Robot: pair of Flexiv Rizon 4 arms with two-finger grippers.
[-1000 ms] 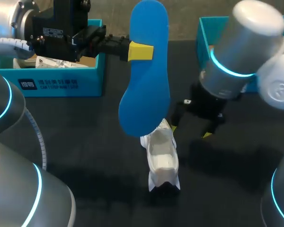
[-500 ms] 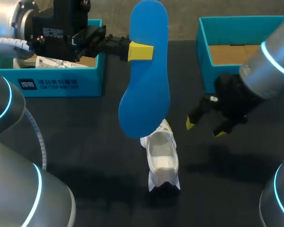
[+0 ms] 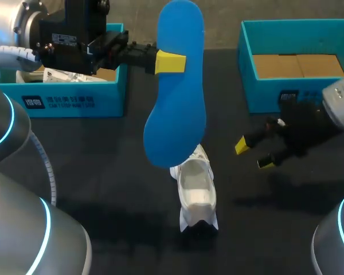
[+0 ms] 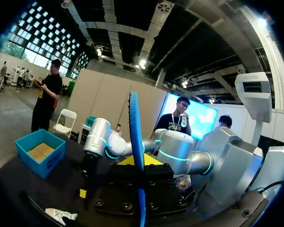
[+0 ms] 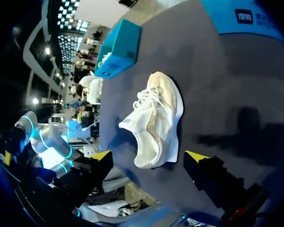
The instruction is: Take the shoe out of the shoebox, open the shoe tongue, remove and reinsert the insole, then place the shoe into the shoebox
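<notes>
Insole (image 3: 178, 86), blue, hung upright over the white shoe (image 3: 196, 192) in the head view, clamped near its waist by the left gripper (image 3: 171, 62). The right gripper (image 3: 252, 153) stood spread and empty beside the shoe. The left wrist view showed the insole edge-on between the fingers. The right wrist view had the shoe ahead of parted fingers. The insole was probably light and bendy, and the shoe's firmer heel looked best to steady.

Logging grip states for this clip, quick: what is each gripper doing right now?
Left gripper: shut on the blue insole.
Right gripper: open, holding nothing.
</notes>
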